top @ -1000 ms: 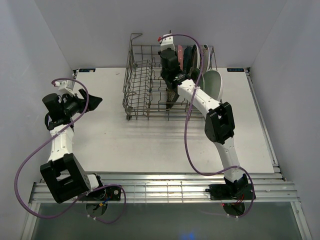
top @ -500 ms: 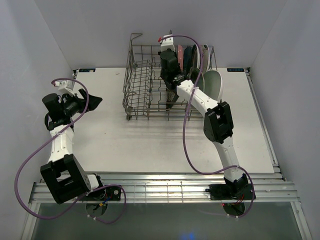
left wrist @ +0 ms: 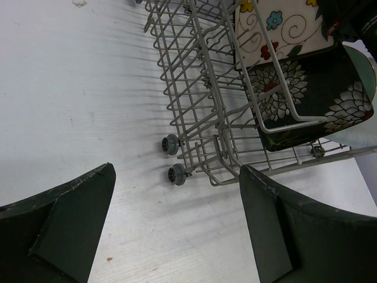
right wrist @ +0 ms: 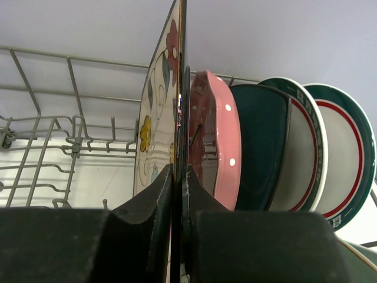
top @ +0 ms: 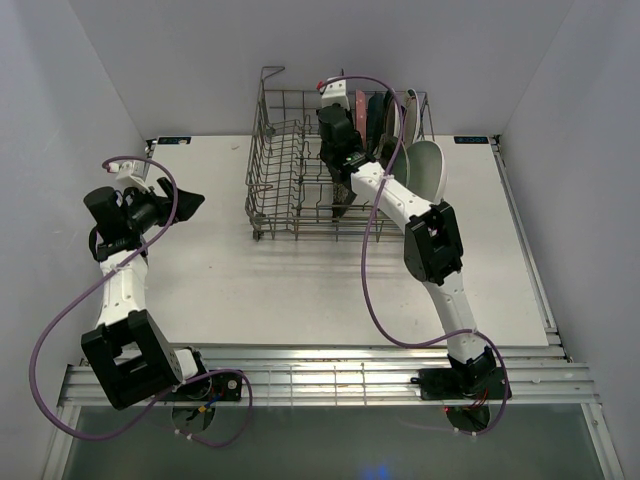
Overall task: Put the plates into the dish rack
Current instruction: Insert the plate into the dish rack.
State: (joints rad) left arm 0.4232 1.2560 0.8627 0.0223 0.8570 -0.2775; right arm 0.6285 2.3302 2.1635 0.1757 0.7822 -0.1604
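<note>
Right gripper [right wrist: 178, 172], lower centre of the right wrist view, is pinched shut on the edge of the cream floral square plate [right wrist: 154, 118]. The plate stands upright in the dish rack [top: 280, 165] just beside the pink dotted plate [right wrist: 215, 141], with the dark teal square plate [right wrist: 262, 147] further right. Over the last second the right arm's elbow has drifted slightly left in the overhead view with the grip unchanged, which suggests the plate is being settled between tines before release. Left gripper [top: 185, 205], at left, hangs wide open and empty above the table [top: 300, 280], well apart from the rack.
</note>
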